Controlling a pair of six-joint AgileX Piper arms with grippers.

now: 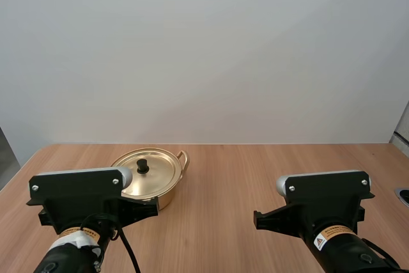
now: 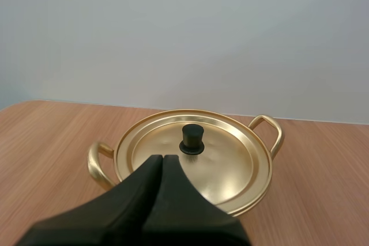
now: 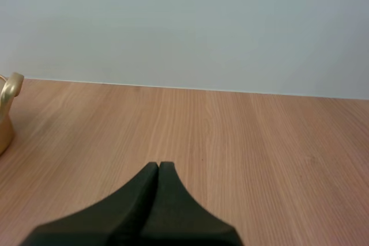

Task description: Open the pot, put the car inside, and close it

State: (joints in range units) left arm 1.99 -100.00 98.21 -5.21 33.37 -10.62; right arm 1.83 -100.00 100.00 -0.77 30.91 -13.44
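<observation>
A gold pot (image 1: 167, 191) with two loop handles stands on the wooden table (image 1: 230, 177), left of centre. Its gold lid (image 1: 149, 172) is on, with a black knob (image 1: 142, 166) in the middle. In the left wrist view the pot (image 2: 102, 167) lies just ahead of my left gripper (image 2: 162, 158), whose fingers lie together as one dark wedge short of the knob (image 2: 192, 138). My right gripper (image 3: 158, 165) is shut too, over bare wood, with one pot handle (image 3: 10, 89) off to its side.
The table's far edge (image 1: 255, 144) meets a plain pale wall. A dark object (image 1: 403, 194) sits at the table's right edge. Bare wood stretches between the pot and the right arm (image 1: 323, 212).
</observation>
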